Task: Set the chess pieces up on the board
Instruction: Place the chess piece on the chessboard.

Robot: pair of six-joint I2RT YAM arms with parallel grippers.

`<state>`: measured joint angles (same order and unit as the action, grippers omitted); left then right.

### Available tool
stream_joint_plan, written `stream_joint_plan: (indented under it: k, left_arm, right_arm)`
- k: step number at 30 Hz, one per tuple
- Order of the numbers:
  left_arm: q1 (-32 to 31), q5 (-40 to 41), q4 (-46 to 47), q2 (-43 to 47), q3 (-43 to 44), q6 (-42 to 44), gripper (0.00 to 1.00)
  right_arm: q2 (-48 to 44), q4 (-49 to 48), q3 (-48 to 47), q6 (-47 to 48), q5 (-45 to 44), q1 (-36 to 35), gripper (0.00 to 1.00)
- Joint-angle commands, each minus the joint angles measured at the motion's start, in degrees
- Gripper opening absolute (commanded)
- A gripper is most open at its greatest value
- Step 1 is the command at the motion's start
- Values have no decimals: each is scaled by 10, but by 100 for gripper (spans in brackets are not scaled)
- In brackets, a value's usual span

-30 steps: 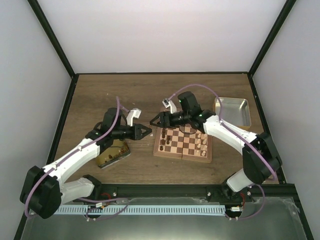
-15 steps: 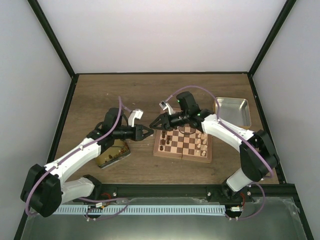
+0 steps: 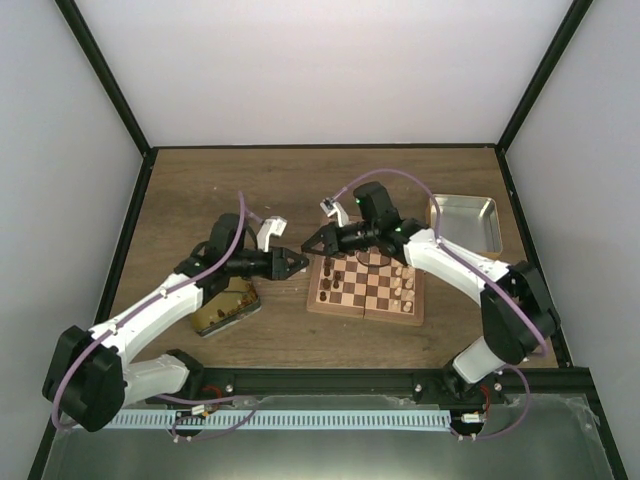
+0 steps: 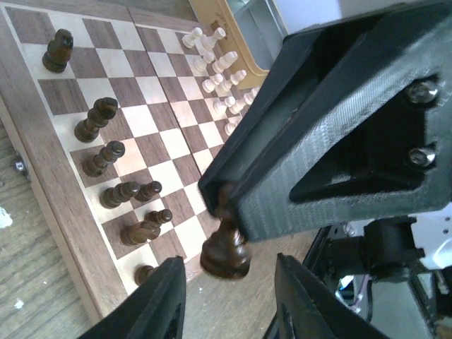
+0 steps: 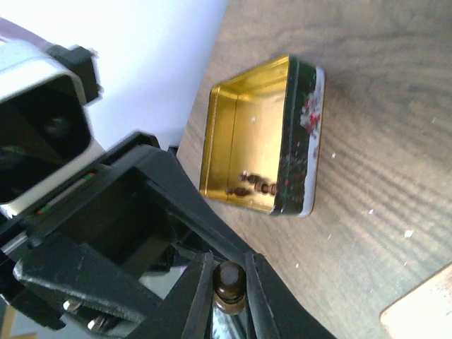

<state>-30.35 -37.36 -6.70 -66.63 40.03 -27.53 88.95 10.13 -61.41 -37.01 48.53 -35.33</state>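
A dark brown chess piece [image 4: 224, 247] hangs just off the board's [image 3: 365, 311] left edge, above the table. My right gripper [image 5: 229, 274] is shut on its head [image 5: 230, 288]. In the left wrist view the right gripper's black fingers [image 4: 311, 148] pinch the piece from above. My left gripper [image 4: 227, 279] is open, its fingers standing apart on either side of the piece's base without touching it. From above, the two grippers meet tip to tip [image 3: 303, 256]. Several dark pieces [image 4: 95, 121] stand along the board's near column, and several pale pieces [image 4: 219, 70] stand on the far side.
A gold tin [image 5: 247, 127] [image 3: 225, 310] lies on the table left of the board, under my left arm, with a few dark pieces [image 5: 256, 188] in it. A silver tin [image 3: 465, 222] stands at the back right of the board.
The right gripper has closed on the dark piece's head while the left gripper has opened off its base. Both grippers shifted slightly toward each other.
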Motion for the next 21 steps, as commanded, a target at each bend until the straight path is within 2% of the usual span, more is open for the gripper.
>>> stream_joint_plan:
  k: [1, 5, 12, 16, 21]
  left_arm:
    - [-2, 17, -6, -6, 24, -4, 46]
    - [-2, 50, -17, -5, 35, -9, 60]
    - [-1, 164, -70, 4, 66, -19, 62]
    - [0, 204, -64, 17, 65, -41, 61]
    - [0, 240, -62, 35, 54, -70, 62]
  right_arm:
    - [-55, -54, 18, -7, -93, 2, 14]
    - [-98, -67, 53, 23, -232, 2, 14]
    - [-131, -106, 132, 111, -471, 1, 14]
    - [-98, -144, 141, 130, -546, 2, 14]
    - [-15, -150, 110, 135, -570, 5, 14]
